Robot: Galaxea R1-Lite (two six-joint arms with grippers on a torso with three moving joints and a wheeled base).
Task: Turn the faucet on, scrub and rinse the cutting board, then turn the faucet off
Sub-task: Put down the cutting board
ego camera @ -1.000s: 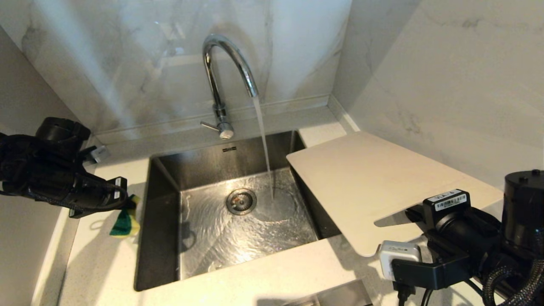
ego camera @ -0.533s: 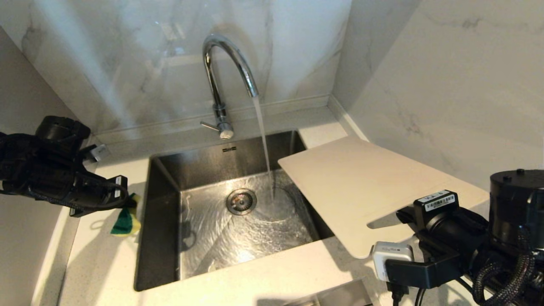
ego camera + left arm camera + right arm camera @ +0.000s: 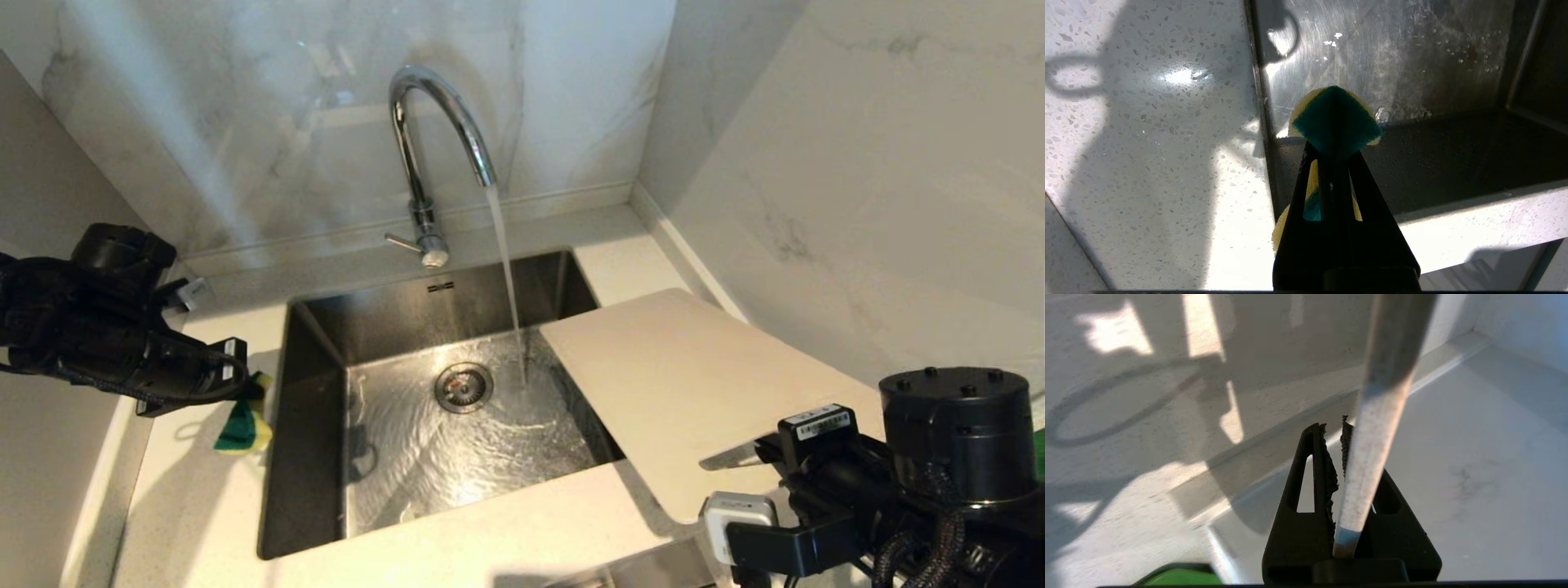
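- Head view: faucet [image 3: 433, 155] runs, stream [image 3: 508, 278] drops into the sink [image 3: 318, 343] just right of the drain [image 3: 463, 386].
- Cutting board [image 3: 678, 392] is lifted and tilted at 3 o'clock of the sink, its left corner hanging over the basin, close to the stream but apart from it.
- Right gripper [image 3: 763, 453] at 4 o'clock holds the board's near right edge; left gripper [image 3: 237, 392] at 9 o'clock hovers over the bench [image 3: 188, 506] by the sink's left rim with a green-yellow sponge [image 3: 242, 425].
- Step in hand, my read: bring the board under the water. Do it well by sliding it toward 9 o'clock, keeping it sloped into the basin so runoff drains there, and holding the pinch firm, since a thin wet board gripped at one edge can swing or slip.
- Left wrist view: left jaws pressed together on the sponge [image 3: 1333, 118], green face up, tip poking past the fingers [image 3: 1306, 196]; it sits over the sink's edge, ready to scrub.
- Right wrist view: right jaws pinch the board [image 3: 1372, 457] edge-on; the board runs straight out between the fingers [image 3: 1314, 473], seated deep to their root, leaning toward the far finger. Bench and wall corner behind; a green thing [image 3: 1180, 575] at the near edge, unclear what.
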